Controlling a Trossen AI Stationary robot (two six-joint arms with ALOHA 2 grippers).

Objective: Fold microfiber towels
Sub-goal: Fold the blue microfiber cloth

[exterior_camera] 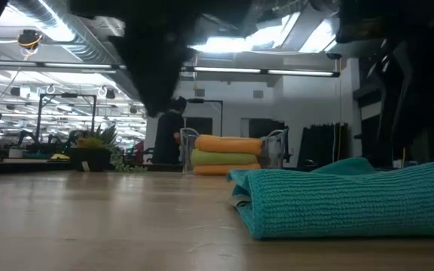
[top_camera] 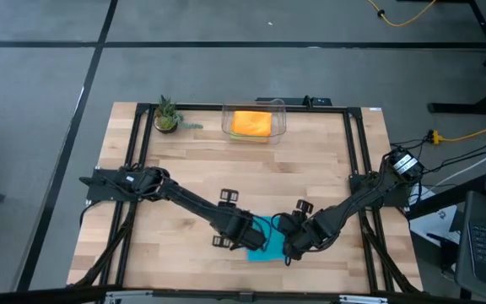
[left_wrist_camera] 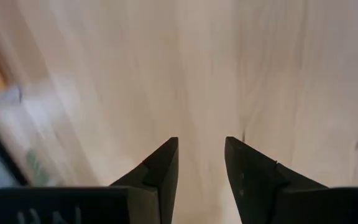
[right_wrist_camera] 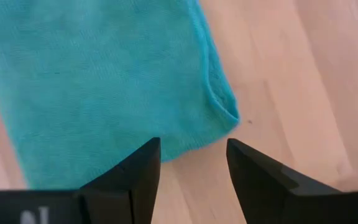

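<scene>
Overhead, table-level, two wrist close-ups

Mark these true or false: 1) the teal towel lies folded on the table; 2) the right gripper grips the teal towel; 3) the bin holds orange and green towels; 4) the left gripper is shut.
1) True: the teal towel lies folded on the table.
2) False: the right gripper is open above it, holding nothing.
3) True: the bin holds orange towels and a green towel.
4) False: the left gripper is open over bare wood.
</scene>
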